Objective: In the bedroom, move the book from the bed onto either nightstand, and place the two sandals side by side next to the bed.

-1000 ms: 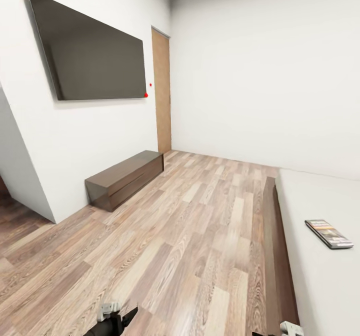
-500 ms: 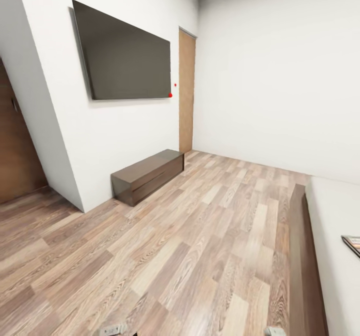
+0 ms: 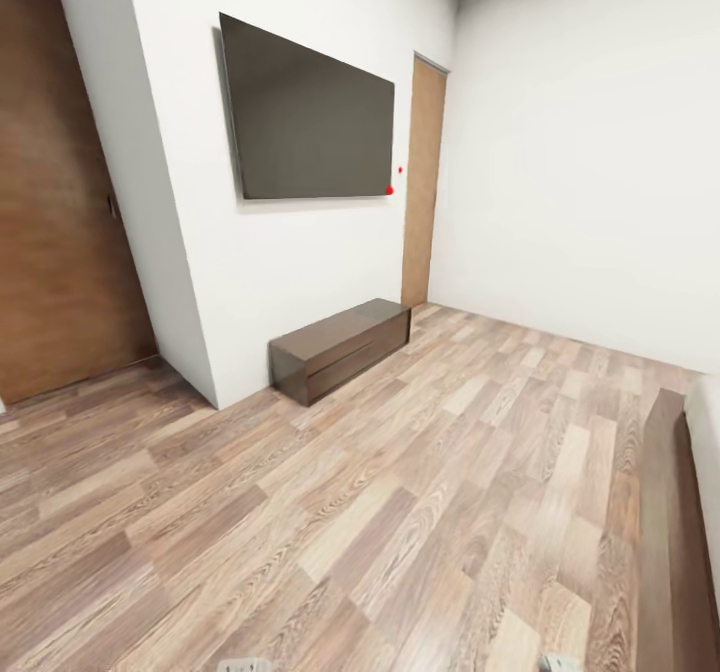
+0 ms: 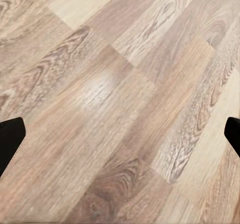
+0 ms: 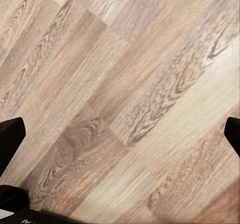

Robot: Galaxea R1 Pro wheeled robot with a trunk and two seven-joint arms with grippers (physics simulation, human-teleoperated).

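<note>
one bed [image 3: 668,542] shows as a dark wood frame edge with a sliver of pale mattress at the head view's right border. one wall tv [image 3: 310,117], one low dark cabinet [image 3: 340,349] under it against the wall, and two brown doors [image 3: 60,202]. broad wood-plank floor [image 3: 330,512] lies open between cabinet and bed. left claw [image 4: 120,136] and right claw [image 5: 120,136] both hang spread wide, gripping nothing, above bare planks.

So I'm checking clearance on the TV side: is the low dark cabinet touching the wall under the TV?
Touching. The head view shows the low cabinet on the wood floor, its back flush against the white wall below the TV, with no gap.
</note>
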